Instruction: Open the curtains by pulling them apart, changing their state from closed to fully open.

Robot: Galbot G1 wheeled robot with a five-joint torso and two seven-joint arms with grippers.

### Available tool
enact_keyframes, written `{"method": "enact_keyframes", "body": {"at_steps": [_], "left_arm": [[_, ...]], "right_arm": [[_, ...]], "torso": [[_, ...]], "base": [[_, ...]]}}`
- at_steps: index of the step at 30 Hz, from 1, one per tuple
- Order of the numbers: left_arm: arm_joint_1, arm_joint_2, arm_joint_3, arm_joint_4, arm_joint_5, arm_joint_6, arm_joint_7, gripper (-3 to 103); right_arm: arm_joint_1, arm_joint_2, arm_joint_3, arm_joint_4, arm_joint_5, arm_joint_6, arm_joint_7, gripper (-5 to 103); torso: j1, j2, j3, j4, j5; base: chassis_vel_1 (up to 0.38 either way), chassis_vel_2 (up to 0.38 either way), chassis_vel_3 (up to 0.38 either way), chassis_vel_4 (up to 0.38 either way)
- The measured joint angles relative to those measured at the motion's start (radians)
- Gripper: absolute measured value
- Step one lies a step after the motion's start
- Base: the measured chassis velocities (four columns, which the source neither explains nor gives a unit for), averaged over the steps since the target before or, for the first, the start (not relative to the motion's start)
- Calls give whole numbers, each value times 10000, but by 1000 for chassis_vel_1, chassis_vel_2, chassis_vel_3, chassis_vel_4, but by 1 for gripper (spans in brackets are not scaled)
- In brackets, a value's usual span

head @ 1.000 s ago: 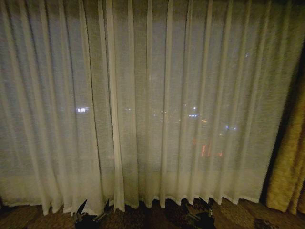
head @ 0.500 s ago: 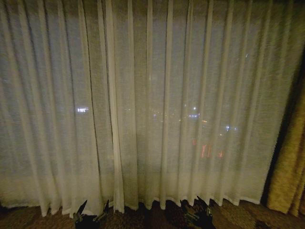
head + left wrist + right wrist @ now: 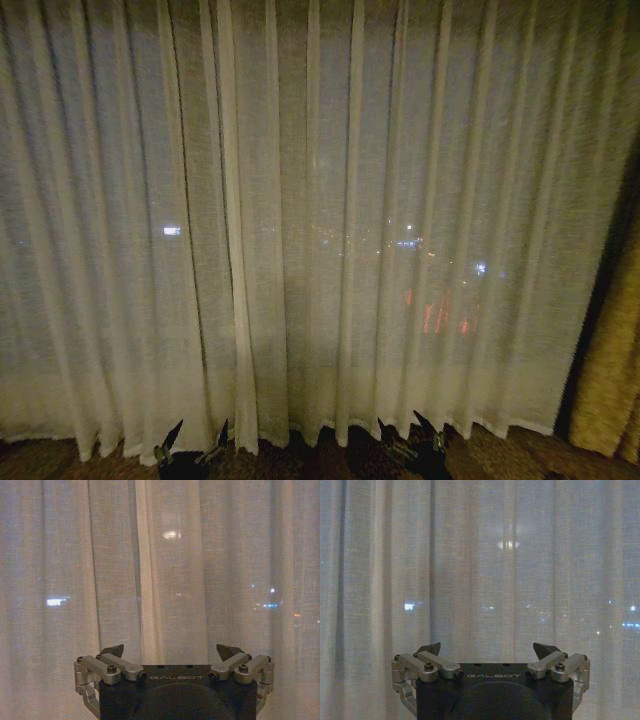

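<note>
The sheer cream-white curtains hang shut across the whole window, pleated from top to floor, with city lights glowing through. An overlapping edge runs down left of centre where two panels meet. Low at the bottom of the head view my left gripper and right gripper both stand open, just short of the fabric. In the left wrist view the left gripper faces that overlapping edge, jaws wide apart, nothing held. Plain pleats fill the space ahead of the open right gripper.
A thick golden-brown drape hangs at the far right. Dark patterned carpet shows below the curtain hem.
The whole head view has shifted slightly, with the curtains looming a little larger and the hem lower; the camera has moved closer. Both grippers stay open.
</note>
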Motion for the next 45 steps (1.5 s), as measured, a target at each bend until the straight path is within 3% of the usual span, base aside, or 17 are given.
{"method": "enact_keyframes", "body": {"at_steps": [28, 45], "left_arm": [[-175, 69, -54, 176, -154, -104, 26, 100], [-74, 6, -74, 16, -135, -84, 40, 100]], "right_arm": [[201, 0, -69, -255, -706, 52, -243, 100], [112, -1, -119, -184, -1155, 286, -332, 100]], "torso": [[0, -1, 0, 1, 1], [-3, 2, -3, 2, 1]], "base": [[-60, 67, 60, -70], [143, 169, -141, -184]]}}
